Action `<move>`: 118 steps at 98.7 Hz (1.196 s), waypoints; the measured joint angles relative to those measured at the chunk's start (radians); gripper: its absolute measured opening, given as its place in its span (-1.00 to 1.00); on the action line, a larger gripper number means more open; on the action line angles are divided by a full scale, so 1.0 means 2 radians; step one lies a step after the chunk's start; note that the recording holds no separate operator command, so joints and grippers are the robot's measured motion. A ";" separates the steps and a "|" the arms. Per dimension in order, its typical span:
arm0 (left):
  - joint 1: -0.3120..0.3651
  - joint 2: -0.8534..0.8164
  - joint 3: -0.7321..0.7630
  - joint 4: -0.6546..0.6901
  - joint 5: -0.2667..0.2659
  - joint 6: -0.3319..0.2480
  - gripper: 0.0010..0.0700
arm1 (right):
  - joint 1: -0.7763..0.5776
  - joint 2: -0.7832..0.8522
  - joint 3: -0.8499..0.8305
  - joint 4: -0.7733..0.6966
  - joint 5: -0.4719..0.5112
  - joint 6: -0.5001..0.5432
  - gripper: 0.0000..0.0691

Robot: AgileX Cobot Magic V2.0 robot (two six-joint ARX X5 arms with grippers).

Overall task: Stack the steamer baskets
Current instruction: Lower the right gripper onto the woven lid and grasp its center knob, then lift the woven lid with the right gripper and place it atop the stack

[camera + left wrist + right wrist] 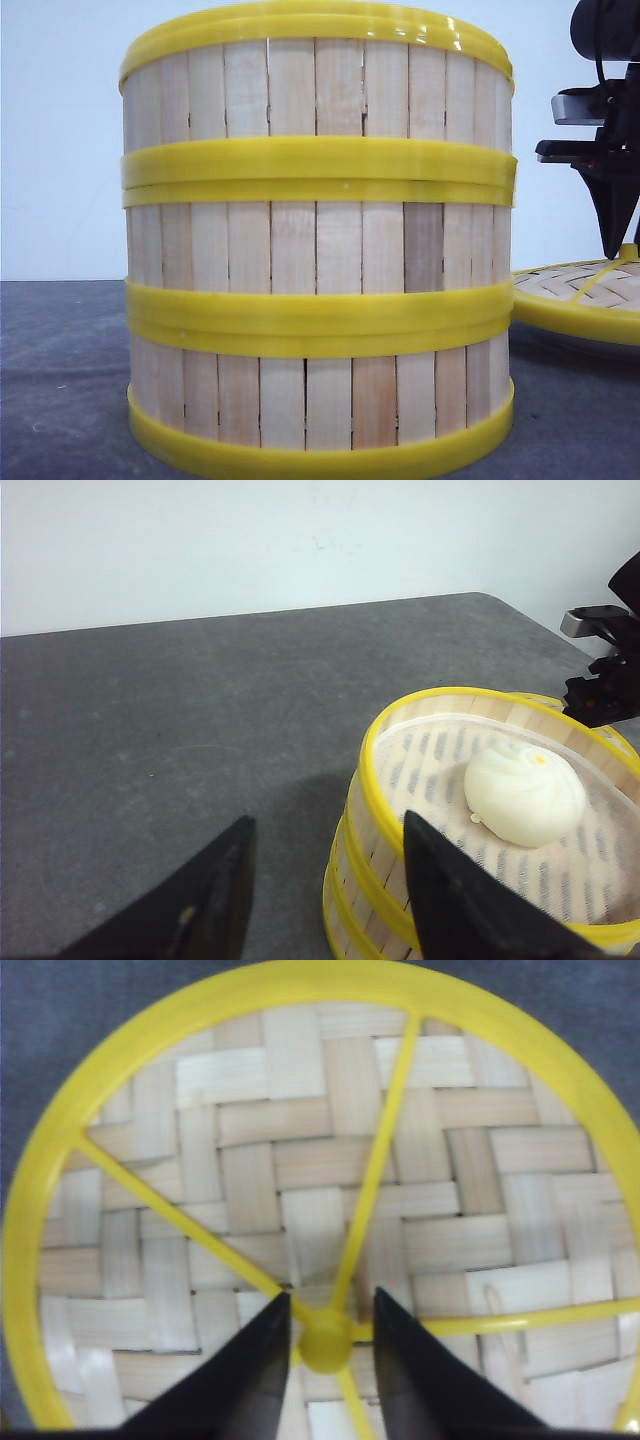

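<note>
stacked steamer baskets [318,250] block the centre; lid [580,295] lies just to their right; bare worktop [180,730] lies to their left.

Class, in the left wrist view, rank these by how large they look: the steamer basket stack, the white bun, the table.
1. Table, fills most of the view.
2. Steamer basket stack, partly cut off by the frame.
3. White bun, lying inside the top basket.

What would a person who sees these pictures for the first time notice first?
First, the tall stack of three steamer baskets, which fills the front view close to the camera. In the left wrist view a white bun lies in the top basket. To the stack's right the woven lid lies flat on the table, and the right gripper has its fingers on either side of the lid's yellow centre knob.
</note>
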 joint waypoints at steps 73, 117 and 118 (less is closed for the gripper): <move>0.000 0.000 0.000 0.001 0.000 0.000 -0.23 | 0.000 -0.011 0.003 -0.022 0.000 -0.017 -0.83; 0.000 0.000 0.000 0.002 0.000 0.000 -0.23 | 0.000 -0.095 0.082 -0.089 -0.015 -0.043 -0.83; 0.000 0.000 0.000 0.002 0.000 0.000 -0.23 | 0.000 -0.097 0.085 -0.092 -0.017 -0.043 -0.83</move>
